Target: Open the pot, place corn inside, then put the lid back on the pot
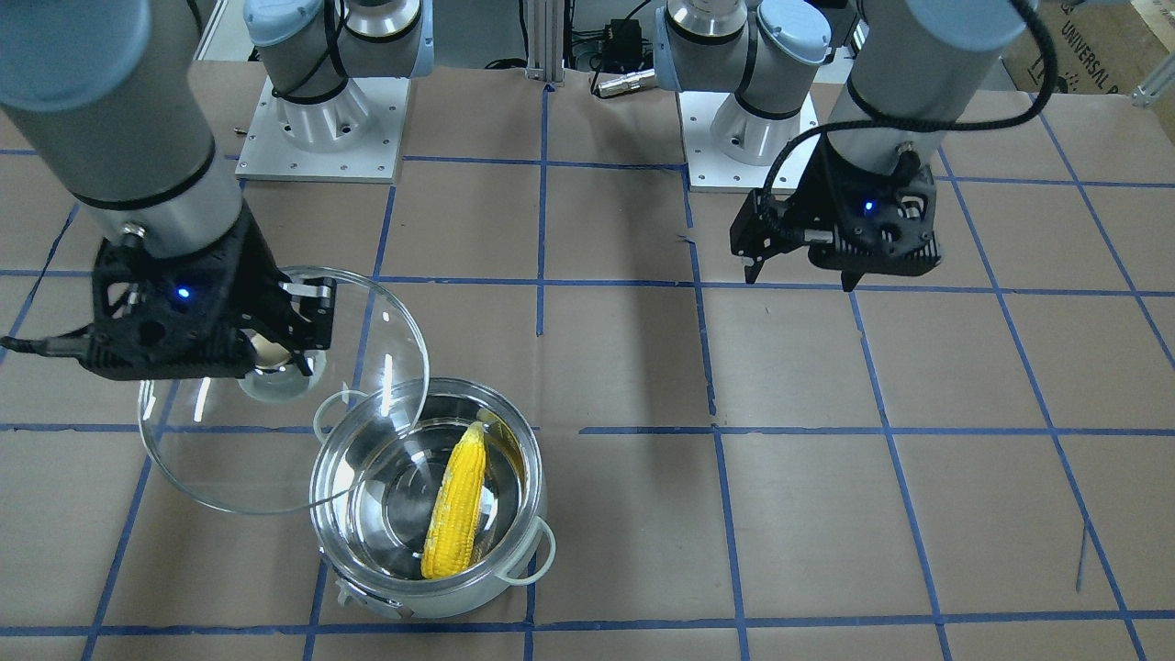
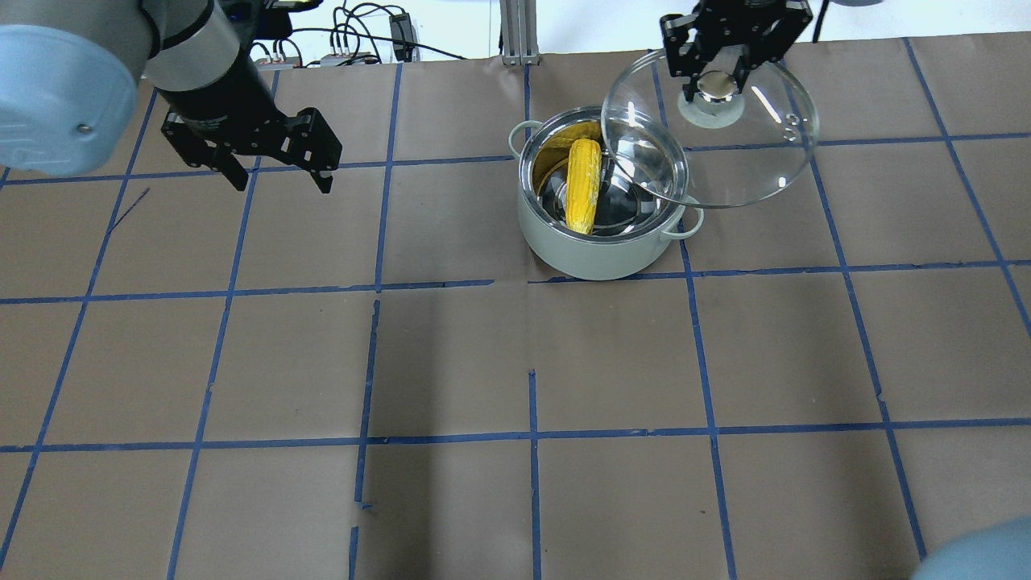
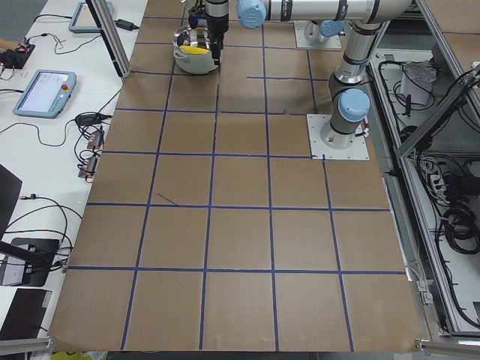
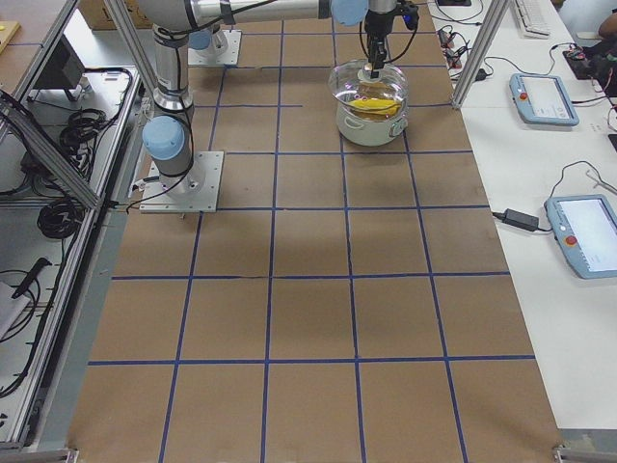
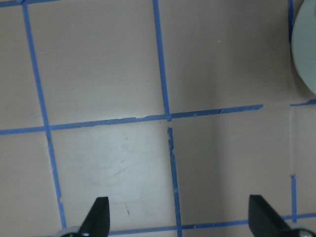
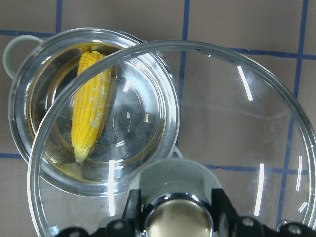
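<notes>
The pot (image 1: 441,601) stands on the table, open, with the corn (image 1: 456,514) lying inside it, tip toward the robot. My right gripper (image 1: 275,353) is shut on the beige knob of the glass lid (image 1: 229,459) and holds it tilted in the air, overlapping the pot's rim on one side. In the overhead view the lid (image 2: 749,153) is right of the pot (image 2: 588,254) and the corn (image 2: 582,185). The right wrist view shows the corn (image 6: 91,103) through the lid (image 6: 237,123). My left gripper (image 2: 282,184) is open and empty, well left of the pot.
The table is brown paper with a blue tape grid. The two arm bases (image 1: 321,119) (image 1: 748,128) stand at the robot's side. Cables and an aluminium post (image 2: 515,28) lie past the far edge. The left wrist view shows the pot's edge (image 5: 306,49) at top right.
</notes>
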`<state>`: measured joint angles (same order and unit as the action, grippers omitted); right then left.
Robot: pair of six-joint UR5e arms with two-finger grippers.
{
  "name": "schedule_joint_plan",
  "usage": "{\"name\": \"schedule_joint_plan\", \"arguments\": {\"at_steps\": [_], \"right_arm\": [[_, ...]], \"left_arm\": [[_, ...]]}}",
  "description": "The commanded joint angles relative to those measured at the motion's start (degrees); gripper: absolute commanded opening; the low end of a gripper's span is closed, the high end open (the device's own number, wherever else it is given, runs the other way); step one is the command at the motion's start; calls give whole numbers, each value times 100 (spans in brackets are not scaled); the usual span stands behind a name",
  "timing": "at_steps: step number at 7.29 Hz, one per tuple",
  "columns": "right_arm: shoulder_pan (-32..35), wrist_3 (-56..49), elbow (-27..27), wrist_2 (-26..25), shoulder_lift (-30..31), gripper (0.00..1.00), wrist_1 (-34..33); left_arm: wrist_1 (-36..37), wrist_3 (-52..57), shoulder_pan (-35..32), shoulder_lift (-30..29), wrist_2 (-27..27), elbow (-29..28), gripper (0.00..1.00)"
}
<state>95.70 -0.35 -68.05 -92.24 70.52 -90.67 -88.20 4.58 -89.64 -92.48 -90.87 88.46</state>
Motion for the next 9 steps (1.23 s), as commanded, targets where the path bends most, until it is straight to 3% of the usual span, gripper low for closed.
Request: {"name": "schedule_joint_plan", "arguments": {"at_steps": [1, 3, 5, 9], "right_arm": [[432, 105, 572, 4, -879, 33, -108], [441, 87, 556, 13, -1120, 33, -381], [441, 70, 486, 169, -1137, 33, -381], [441, 44, 390, 224, -1155, 33, -355]], "left_arm": [[-267, -411, -18, 152, -28, -74, 100], [-609, -362, 17, -129, 43, -547, 100], [-732, 204, 52, -34, 78, -523, 100], [-716, 289, 246, -33, 157, -479, 100]]}}
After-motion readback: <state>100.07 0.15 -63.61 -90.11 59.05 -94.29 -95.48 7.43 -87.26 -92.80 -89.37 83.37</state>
